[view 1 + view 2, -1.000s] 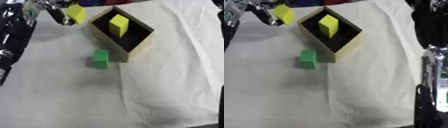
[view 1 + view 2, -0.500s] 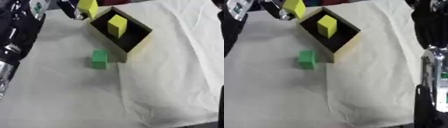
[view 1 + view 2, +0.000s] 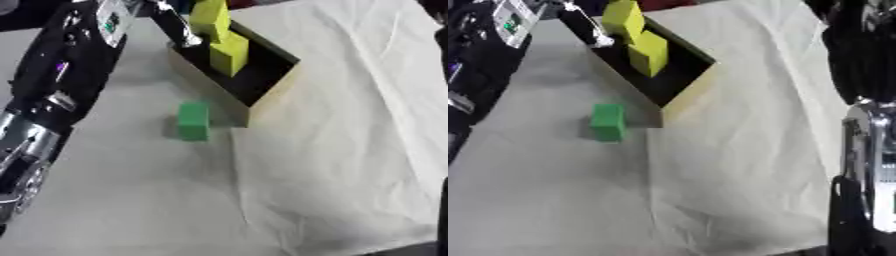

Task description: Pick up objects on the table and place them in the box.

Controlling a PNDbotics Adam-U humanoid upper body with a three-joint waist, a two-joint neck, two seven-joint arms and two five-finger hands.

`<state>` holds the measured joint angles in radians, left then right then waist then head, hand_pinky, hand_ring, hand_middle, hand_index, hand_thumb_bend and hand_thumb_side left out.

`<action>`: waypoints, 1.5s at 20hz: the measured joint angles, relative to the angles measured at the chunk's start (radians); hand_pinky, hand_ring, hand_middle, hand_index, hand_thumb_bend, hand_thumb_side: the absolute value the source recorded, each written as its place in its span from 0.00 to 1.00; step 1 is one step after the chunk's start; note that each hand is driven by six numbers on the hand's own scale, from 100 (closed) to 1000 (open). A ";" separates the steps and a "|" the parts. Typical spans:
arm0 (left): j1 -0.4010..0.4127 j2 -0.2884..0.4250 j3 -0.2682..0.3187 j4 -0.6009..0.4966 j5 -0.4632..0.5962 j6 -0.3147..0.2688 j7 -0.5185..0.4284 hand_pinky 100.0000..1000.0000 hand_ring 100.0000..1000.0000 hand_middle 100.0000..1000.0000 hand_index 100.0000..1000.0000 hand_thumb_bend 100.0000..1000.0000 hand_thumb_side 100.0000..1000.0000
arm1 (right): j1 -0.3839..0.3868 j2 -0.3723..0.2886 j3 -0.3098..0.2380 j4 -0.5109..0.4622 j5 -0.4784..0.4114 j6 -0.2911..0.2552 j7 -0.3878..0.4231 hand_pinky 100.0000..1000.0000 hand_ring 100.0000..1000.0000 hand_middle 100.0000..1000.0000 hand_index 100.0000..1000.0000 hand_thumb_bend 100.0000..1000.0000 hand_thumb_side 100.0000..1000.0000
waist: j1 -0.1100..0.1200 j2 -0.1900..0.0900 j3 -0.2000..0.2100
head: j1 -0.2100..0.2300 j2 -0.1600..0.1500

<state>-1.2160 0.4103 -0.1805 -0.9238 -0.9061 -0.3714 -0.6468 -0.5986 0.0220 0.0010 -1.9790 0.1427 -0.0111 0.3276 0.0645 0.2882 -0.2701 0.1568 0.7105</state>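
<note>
My left arm is reaching up along the left side of my view — black casing, silver joints near the lower corner — and its hand [image 3: 179,22] is sitting at the top edge, over the near-left wall of the box [image 3: 262,97]. Its fingers [image 3: 588,27] are curling round a yellow block [image 3: 210,20] and holding it up off the surface. My right arm is hanging along the right edge of the right eye view, forearm upright; I'm seeing part of its hand at the lower right.
</note>
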 measured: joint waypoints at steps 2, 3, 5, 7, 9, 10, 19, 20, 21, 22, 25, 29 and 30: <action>0.000 -0.007 0.000 0.014 -0.010 0.006 0.008 0.50 0.57 0.46 0.64 0.00 0.33 | 0.000 0.001 0.000 0.000 -0.001 -0.002 0.002 0.76 0.76 0.54 0.69 0.00 1.00 | 0.001 0.005 -0.004 | 0.003 -0.001; 0.000 -0.010 0.000 0.021 -0.016 0.009 0.014 0.50 0.57 0.46 0.64 0.00 0.34 | -0.001 0.003 0.001 0.000 -0.003 -0.002 0.002 0.76 0.76 0.54 0.69 0.00 1.00 | 0.001 0.007 -0.005 | 0.006 -0.004; 0.000 -0.016 0.006 0.038 -0.031 0.016 0.029 0.50 0.57 0.46 0.64 0.00 0.34 | -0.008 0.009 0.005 0.000 -0.004 -0.004 0.003 0.76 0.76 0.54 0.69 0.00 1.00 | 0.001 0.011 -0.010 | 0.010 -0.009; 0.000 -0.023 0.012 0.054 -0.045 0.019 0.043 0.50 0.57 0.46 0.64 0.00 0.34 | -0.009 0.012 0.006 0.000 -0.004 -0.006 0.006 0.76 0.76 0.54 0.69 0.00 1.00 | 0.000 0.013 -0.010 | 0.013 -0.013; 0.000 -0.023 0.014 0.066 -0.057 0.019 0.053 0.52 0.59 0.49 0.67 0.00 0.40 | -0.009 0.016 0.006 0.000 -0.005 -0.007 0.007 0.76 0.76 0.54 0.69 0.00 1.00 | 0.000 0.013 -0.011 | 0.016 -0.016; 0.000 -0.023 0.015 0.070 -0.063 0.018 0.058 0.53 0.59 0.49 0.68 0.00 0.39 | -0.010 0.016 0.006 0.000 -0.005 -0.007 0.007 0.76 0.76 0.54 0.69 0.00 1.00 | 0.000 0.015 -0.011 | 0.016 -0.017; 0.000 -0.023 0.012 0.078 -0.154 0.019 0.124 0.66 0.77 0.73 0.91 0.25 0.60 | -0.017 0.016 0.007 0.000 -0.008 -0.004 0.010 0.76 0.76 0.54 0.69 0.00 1.00 | 0.000 0.021 -0.012 | 0.017 -0.018; 0.000 -0.023 0.012 0.078 -0.166 0.019 0.132 0.67 0.77 0.74 0.92 0.29 0.63 | -0.017 0.016 0.008 0.000 -0.009 -0.004 0.010 0.76 0.76 0.54 0.69 0.00 1.00 | 0.000 0.021 -0.012 | 0.017 -0.018; 0.000 -0.023 0.012 0.078 -0.179 0.020 0.141 0.68 0.79 0.75 0.93 0.33 0.65 | -0.017 0.016 0.009 0.000 -0.009 -0.003 0.011 0.76 0.76 0.54 0.69 0.00 1.00 | 0.000 0.021 -0.012 | 0.017 -0.018; 0.000 -0.023 0.012 0.078 -0.192 0.022 0.148 0.69 0.79 0.76 0.93 0.36 0.66 | -0.017 0.016 0.009 0.000 -0.009 -0.003 0.011 0.76 0.76 0.54 0.69 0.00 1.00 | 0.000 0.021 -0.012 | 0.017 -0.018; 0.000 -0.023 0.012 0.078 -0.231 0.034 0.170 0.73 0.83 0.78 0.95 0.45 0.69 | -0.016 0.016 0.011 0.000 -0.011 -0.001 0.013 0.76 0.76 0.54 0.69 0.00 1.00 | 0.001 0.021 -0.011 | 0.016 -0.018; -0.001 -0.022 0.014 0.078 -0.281 0.049 0.187 0.73 0.83 0.78 0.95 0.43 0.66 | -0.008 0.016 0.011 0.000 -0.012 0.002 0.016 0.76 0.76 0.54 0.69 0.00 1.00 | 0.001 0.018 -0.007 | 0.016 -0.018; -0.001 -0.022 0.018 0.078 -0.292 0.047 0.189 0.74 0.83 0.78 0.95 0.44 0.67 | -0.008 0.016 0.012 0.000 -0.012 0.002 0.016 0.76 0.76 0.54 0.69 0.00 1.00 | 0.001 0.016 -0.006 | 0.016 -0.018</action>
<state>-1.2173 0.3879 -0.1624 -0.8460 -1.1983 -0.3243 -0.4574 -0.6061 0.0383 0.0126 -1.9791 0.1302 -0.0093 0.3435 0.0655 0.3041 -0.2758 0.1727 0.6928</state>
